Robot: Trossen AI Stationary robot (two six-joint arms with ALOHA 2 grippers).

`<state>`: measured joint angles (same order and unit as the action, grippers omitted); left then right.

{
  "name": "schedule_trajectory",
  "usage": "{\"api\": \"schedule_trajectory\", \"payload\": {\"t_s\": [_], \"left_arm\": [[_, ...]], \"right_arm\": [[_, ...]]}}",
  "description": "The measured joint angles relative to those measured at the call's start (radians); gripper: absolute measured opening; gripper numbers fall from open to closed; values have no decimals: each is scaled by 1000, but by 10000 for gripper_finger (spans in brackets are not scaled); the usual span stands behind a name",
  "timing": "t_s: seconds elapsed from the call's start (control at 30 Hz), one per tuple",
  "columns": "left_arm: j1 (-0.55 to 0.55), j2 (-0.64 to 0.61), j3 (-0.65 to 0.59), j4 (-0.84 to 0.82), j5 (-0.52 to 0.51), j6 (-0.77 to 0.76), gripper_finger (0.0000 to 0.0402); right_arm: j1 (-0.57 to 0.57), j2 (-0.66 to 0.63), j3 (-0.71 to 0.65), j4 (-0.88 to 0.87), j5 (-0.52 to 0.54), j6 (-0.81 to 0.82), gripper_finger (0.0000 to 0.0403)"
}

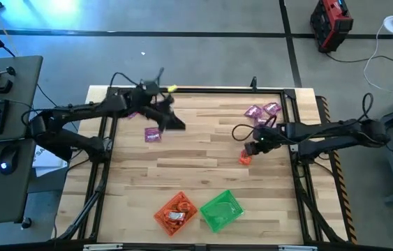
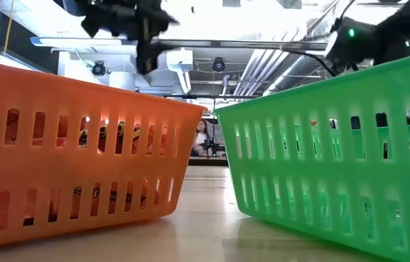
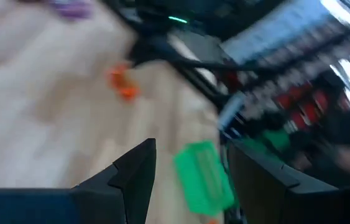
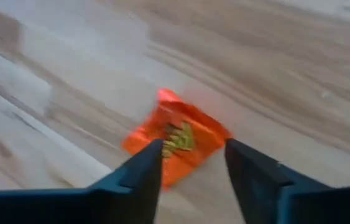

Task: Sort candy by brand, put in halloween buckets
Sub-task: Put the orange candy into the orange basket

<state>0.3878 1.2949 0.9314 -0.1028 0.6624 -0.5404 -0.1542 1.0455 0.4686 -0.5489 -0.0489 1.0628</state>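
An orange-red candy packet (image 4: 178,138) lies flat on the wood table (image 1: 203,171). My right gripper (image 4: 193,160) is open and hovers just over it, one finger on each side; in the high view the gripper (image 1: 255,146) is beside the packet (image 1: 245,157). Purple packets (image 1: 261,111) lie in a cluster near the far right corner. More purple packets lie far left. My left gripper (image 1: 174,118) is open, empty and raised near those packets. The orange bucket (image 1: 176,213) and the green bucket (image 1: 221,209) stand at the near edge.
The orange bucket holds several orange-red packets (image 1: 175,218). A black frame rail (image 1: 298,125) runs along the table's sides. Bare wood lies between the packets and the buckets. In the low view the two buckets (image 2: 81,160) (image 2: 336,145) fill the foreground.
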Motion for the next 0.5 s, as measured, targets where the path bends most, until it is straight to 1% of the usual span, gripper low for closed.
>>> {"api": "schedule_trajectory", "payload": {"t_s": [0.07,0.1,0.17,0.23,0.3,0.37,0.5], "left_arm": [[-88,0,0,64,-12,-5,186],[-131,0,0,100,-45,-24,186],[-216,0,0,147,-148,-76,186],[-290,0,0,170,-263,-129,186],[-351,0,0,187,-353,-185,186],[-405,0,0,197,-421,-237,186],[-478,0,0,232,-496,-317,186]], "right_arm": [[-37,-5,-40,19,-38,-69,201],[-55,-5,-52,38,-48,-108,217],[-83,-5,-68,69,-67,-188,244],[-103,-5,-80,88,-73,-246,262],[-120,-5,-85,133,-87,-280,270],[-129,-3,-86,172,-118,-305,271],[-129,16,-87,170,-136,-323,259]]}}
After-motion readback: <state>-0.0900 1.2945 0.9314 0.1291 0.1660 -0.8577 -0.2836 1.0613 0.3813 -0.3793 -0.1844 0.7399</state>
